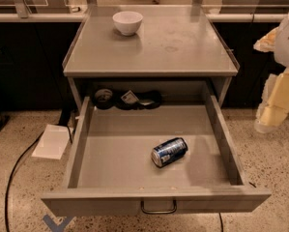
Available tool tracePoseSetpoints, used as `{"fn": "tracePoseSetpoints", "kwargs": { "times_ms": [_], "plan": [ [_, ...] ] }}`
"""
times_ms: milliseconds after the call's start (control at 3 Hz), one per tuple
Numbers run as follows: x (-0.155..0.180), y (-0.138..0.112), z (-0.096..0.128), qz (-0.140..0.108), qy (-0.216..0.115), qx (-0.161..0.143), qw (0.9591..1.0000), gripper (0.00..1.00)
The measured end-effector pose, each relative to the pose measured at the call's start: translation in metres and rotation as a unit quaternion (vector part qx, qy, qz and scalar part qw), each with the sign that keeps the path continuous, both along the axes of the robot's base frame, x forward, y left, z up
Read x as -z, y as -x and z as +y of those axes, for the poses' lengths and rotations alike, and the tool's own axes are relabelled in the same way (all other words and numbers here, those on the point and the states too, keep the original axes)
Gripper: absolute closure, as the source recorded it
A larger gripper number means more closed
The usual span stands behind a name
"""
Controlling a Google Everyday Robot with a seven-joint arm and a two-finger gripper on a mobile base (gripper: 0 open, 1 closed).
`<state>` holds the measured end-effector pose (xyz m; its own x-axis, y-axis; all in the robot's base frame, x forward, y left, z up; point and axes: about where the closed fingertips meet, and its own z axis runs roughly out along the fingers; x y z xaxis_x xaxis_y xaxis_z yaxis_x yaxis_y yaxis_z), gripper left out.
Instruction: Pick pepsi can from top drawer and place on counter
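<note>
Grey metal fills the camera view: the top drawer (79,144) stands wide open below the counter (182,47), with its curved pull handle (158,208) facing us at the bottom edge. And there's the pepsi can (169,152), dark blue with white markings. It lies on its side on the drawer floor, in the right half and nearer the front wall than the back. It's angled, with one silver end turned toward the front left, and it touches none of the walls.

Right at the back of the drawer, under the counter's overhang, sits a small clutter. One piece is a dark round roll (104,97); beside it are black items (144,99) I can't identify. Up on the counter, a white round bowl (127,22) rests upright near the back left, well apart from everything else.

Now the gripper (272,112): pale cream, cut off by the right edge of the view. It hangs outside the drawer's right wall and over the speckled floor (274,178), well apart from the can. Released or clenched? Released, and the can is plainly not in its grasp.

Down on the floor to the left, a white sheet of paper (52,140) lies just beside the drawer. A black cable (16,170) curves past it, and blue tape marks (57,222) show near the front corner.
</note>
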<state>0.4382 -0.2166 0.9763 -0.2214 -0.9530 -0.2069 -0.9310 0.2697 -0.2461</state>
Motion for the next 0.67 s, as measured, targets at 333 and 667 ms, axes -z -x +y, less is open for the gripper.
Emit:
{"fn": "tracePoseSetpoints", "kwargs": {
  "times_ms": [333, 667],
  "plan": [
    [0.004, -0.003, 0.001, -0.001, -0.006, -0.003, 1.0000, 0.00],
    [0.022, -0.028, 0.000, -0.005, -0.017, -0.019, 0.9997, 0.00]
  ]
}}
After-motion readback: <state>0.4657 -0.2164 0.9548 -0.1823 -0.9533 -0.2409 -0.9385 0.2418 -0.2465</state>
